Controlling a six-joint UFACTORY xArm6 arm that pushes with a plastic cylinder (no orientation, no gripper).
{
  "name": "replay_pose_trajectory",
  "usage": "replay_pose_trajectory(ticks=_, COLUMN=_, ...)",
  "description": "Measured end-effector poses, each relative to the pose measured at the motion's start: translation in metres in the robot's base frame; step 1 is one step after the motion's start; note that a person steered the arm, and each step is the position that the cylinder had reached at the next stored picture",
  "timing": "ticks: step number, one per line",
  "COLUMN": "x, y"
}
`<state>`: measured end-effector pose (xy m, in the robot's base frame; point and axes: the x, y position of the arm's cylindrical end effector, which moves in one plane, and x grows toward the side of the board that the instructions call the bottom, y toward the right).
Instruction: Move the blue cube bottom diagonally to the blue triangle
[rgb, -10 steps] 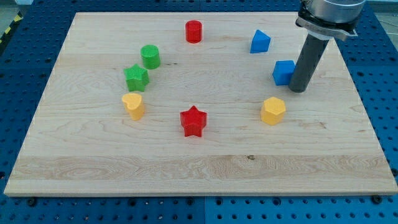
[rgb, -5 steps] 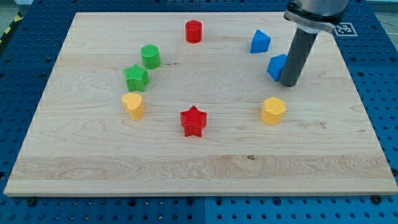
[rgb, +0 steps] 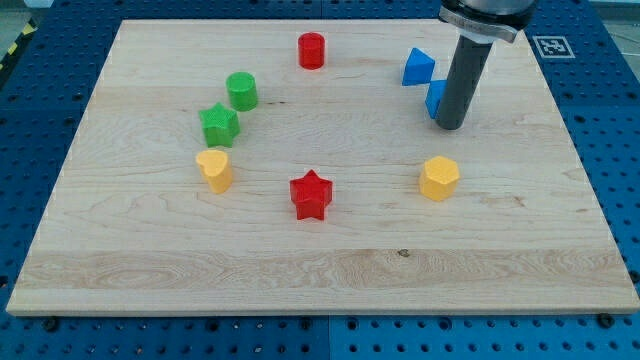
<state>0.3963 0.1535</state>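
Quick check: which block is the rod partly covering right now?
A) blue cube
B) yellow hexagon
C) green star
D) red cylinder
A: the blue cube shows only as a sliver on the view's left of the rod, just below the blue triangle, with my tip right beside it; the other blocks sit in plain view.

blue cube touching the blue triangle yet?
Cannot tell. In the camera view the blue cube sits just below the blue triangle; they look to meet, but my rod covers most of the cube. My tip is at the cube's right.
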Motion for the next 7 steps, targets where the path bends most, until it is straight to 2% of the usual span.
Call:
replay_pose_trajectory(ticks=5, x=-0.036, y=0.013)
replay_pose_trajectory(ticks=7, x=-0.016, y=0.015)
